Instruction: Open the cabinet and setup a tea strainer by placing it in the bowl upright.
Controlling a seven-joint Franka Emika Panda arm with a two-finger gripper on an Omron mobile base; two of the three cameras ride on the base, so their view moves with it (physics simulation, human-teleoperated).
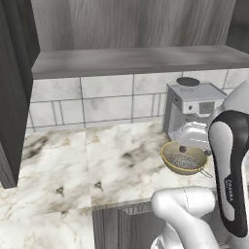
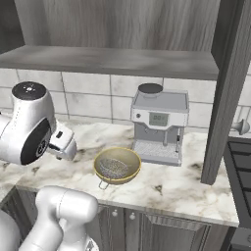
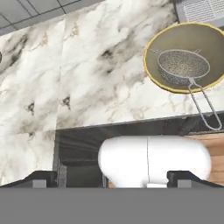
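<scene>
The golden-olive bowl [image 1: 168,163] [image 2: 128,157] [image 3: 192,37] sits on the marble counter in front of the coffee machine. The wire-mesh tea strainer [image 1: 185,160] [image 2: 113,168] [image 3: 183,65] rests upright inside it, its thin handle reaching over the rim past the counter's front edge. The cabinet stands open above the counter: one door [image 1: 14,87] swings out at the left, the other door [image 2: 229,88] at the right, and the shelf [image 1: 131,61] is bare. My gripper [image 3: 112,178] hangs open above the counter's front edge, left of the bowl and apart from it, holding nothing.
A grey coffee machine [image 1: 192,109] [image 2: 159,125] stands against the tiled wall right behind the bowl. A dark stove [image 2: 240,162] lies at the far right. Lower cabinet fronts [image 2: 147,225] run under the counter edge. Open marble [image 1: 73,160] spreads left of the bowl.
</scene>
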